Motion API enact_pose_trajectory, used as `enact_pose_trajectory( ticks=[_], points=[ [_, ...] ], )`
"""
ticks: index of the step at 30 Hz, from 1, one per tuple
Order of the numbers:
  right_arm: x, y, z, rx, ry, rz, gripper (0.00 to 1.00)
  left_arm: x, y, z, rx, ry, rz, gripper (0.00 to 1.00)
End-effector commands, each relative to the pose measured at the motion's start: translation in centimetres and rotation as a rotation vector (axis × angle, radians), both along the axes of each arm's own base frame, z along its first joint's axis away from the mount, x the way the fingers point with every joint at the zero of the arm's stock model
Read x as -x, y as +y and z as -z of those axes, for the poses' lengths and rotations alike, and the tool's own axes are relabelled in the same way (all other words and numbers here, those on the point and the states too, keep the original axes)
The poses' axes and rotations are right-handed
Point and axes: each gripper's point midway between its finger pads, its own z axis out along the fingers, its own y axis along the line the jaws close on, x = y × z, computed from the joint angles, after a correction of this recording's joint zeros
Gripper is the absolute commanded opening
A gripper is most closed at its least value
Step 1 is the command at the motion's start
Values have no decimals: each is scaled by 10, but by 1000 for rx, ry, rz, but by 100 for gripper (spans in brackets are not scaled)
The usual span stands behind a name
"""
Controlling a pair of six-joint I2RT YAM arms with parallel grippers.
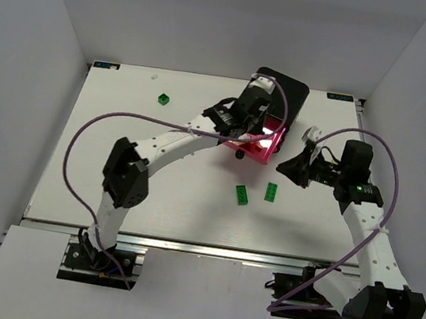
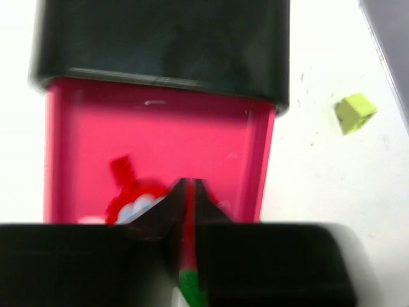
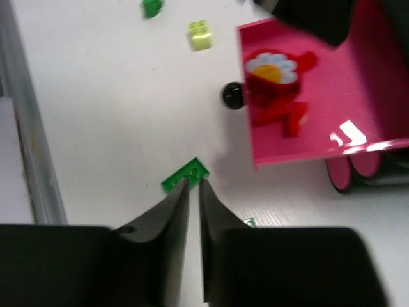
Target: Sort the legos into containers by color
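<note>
Legos at the claw: two dark green flat plates [image 1: 271, 191] lie close together on the table [image 1: 122, 122], near the front of the drawer. In the wrist view one of them sits just past the fingertips of the right gripper [image 3: 193, 185]. From overhead, this gripper is apart from both plates.
Right claw state: fingers drawn close. A thin slit of white table shows between them, with nothing in the slit.
Left claw position: the left gripper [image 2: 189, 187] is over the knob end of the pulled-out drawer.
Left claw state: fingers close together, with a thin red streak in the slit. Whether anything is pinched cannot be told.
Container: one magenta-pink drawer [image 2: 160, 134] is pulled out of the glossy black cabinet [image 2: 160, 45]. A black round knob [image 3: 232, 96] is on its front.
Container contents: only red parts are visible. A red piece [image 3: 271, 69] bearing a white-petalled flower with a yellow centre lies near the knob end. The smaller red bits [image 3: 289, 116] lie just beside it.
Legos outside the container: the lime-yellow block [image 3: 200, 35] is on the table beside the cabinet, apart from it. The dark green cube [image 1: 163, 100] is on the table, well apart from the cabinet, on the left arm's side.
Cabling: purple cables [image 1: 81, 132] loop along both arms.
</note>
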Motion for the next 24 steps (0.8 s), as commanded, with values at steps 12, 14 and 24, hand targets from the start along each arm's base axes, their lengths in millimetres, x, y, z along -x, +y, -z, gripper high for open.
enact_pose_trajectory(
  ticks=[12, 14, 24],
  points=[
    [-9, 52, 63, 388, -173, -56, 0, 135, 228, -7, -107, -134, -168, 50],
    [-38, 47, 61, 477, -204, 93, 0, 145, 239, -9, -78, -166, -167, 68],
    [-85, 50, 71, 661, -251, 365, 0, 159, 268, -27, -104, -230, -210, 94]
  ],
)
